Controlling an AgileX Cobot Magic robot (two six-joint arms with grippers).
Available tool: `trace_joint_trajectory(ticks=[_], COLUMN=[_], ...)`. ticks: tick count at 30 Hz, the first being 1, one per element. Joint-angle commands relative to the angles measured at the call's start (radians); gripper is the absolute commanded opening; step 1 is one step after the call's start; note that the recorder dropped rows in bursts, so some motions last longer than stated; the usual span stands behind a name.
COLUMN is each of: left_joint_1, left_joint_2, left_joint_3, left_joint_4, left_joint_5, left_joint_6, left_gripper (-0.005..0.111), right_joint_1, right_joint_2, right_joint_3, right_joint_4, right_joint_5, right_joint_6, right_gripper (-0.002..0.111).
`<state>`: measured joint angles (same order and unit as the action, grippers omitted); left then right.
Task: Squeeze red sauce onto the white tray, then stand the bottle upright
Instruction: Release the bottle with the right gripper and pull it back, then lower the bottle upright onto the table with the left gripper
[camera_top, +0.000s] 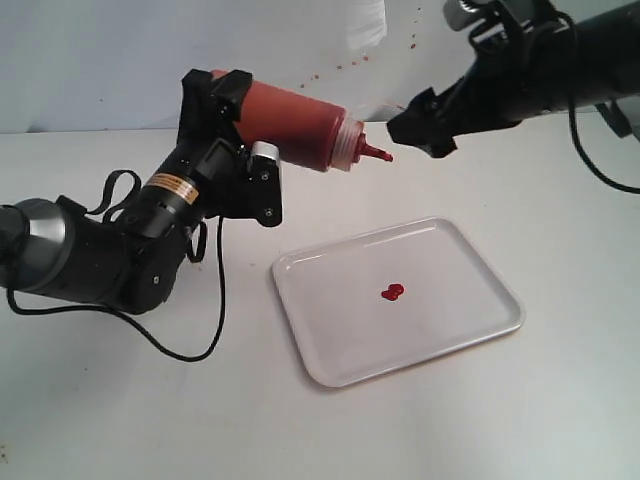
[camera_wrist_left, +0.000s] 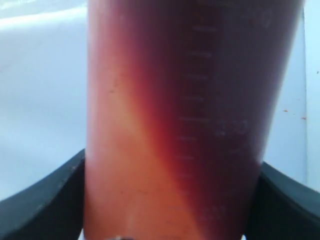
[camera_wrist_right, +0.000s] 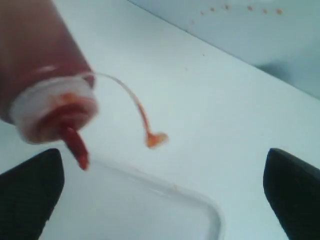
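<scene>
My left gripper (camera_top: 235, 105) is shut on the bottle (camera_top: 300, 122), holding it in the air tilted nearly level, red nozzle (camera_top: 375, 153) pointing right. Its red body (camera_wrist_left: 185, 120) fills the left wrist view between the black fingers (camera_wrist_left: 40, 205). The white tray (camera_top: 440, 330) lies on the table below and to the right, with the red sauce (camera_top: 392, 293) as a small double blob near its middle. My right gripper (camera_top: 422, 122) hovers open just right of the nozzle, nothing between its fingers (camera_wrist_right: 30, 200). The right wrist view shows the capped end (camera_wrist_right: 55, 112), tethered tip cap (camera_wrist_right: 156, 139) and a tray corner (camera_wrist_right: 200, 210).
The white table (camera_top: 120, 410) runs up to a pale back wall with tiny red specks (camera_top: 340, 68). A black cable (camera_top: 190, 350) loops from the left arm across the table left of the tray.
</scene>
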<state>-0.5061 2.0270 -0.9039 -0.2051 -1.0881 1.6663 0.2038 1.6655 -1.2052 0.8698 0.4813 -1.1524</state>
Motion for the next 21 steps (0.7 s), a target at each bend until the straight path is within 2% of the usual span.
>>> trace_joint_trajectory(ticks=[1,4,9,10,13,16,21], left_joint_1=[0.000,0.019,0.092,0.105,0.169,0.246,0.392], left_joint_2=[-0.013,-0.013,-0.015,-0.020,-0.047,-0.064,-0.067], left_joint_3=[0.062,0.105,0.180,0.190,0.245,0.310,0.342], left_joint_4=[-0.026,-0.026,0.027,0.022,0.059,0.255,0.713], left_joint_5=[-0.109,-0.133,-0.133,-0.133,-0.133,-0.133,-0.133], left_joint_6=[-0.197,-0.399,-0.690,-0.782,-1.205,-1.524,-1.762], left_gripper=[0.000,0.000,0.000,0.000,0.000,0.000,0.000], right_joint_1=[-0.086,-0.122,-0.133,-0.133,-0.133,-0.133,-0.129], right_joint_2=[-0.008,-0.008,-0.008,-0.008,-0.008,0.003,0.062], right_joint_3=[0.086,0.137,0.197,0.208,0.234,0.255,0.255], right_joint_4=[0.109,0.306,0.579,0.617,0.732,0.806,0.811], right_joint_5=[-0.037,-0.055,0.015,0.046,0.162,0.321,0.559], right_joint_6=[-0.074,-0.246,-0.484,-0.531,-0.662,-0.742,-0.799], right_gripper=[0.105,0.105,0.105,0.105,0.105,0.105,0.105])
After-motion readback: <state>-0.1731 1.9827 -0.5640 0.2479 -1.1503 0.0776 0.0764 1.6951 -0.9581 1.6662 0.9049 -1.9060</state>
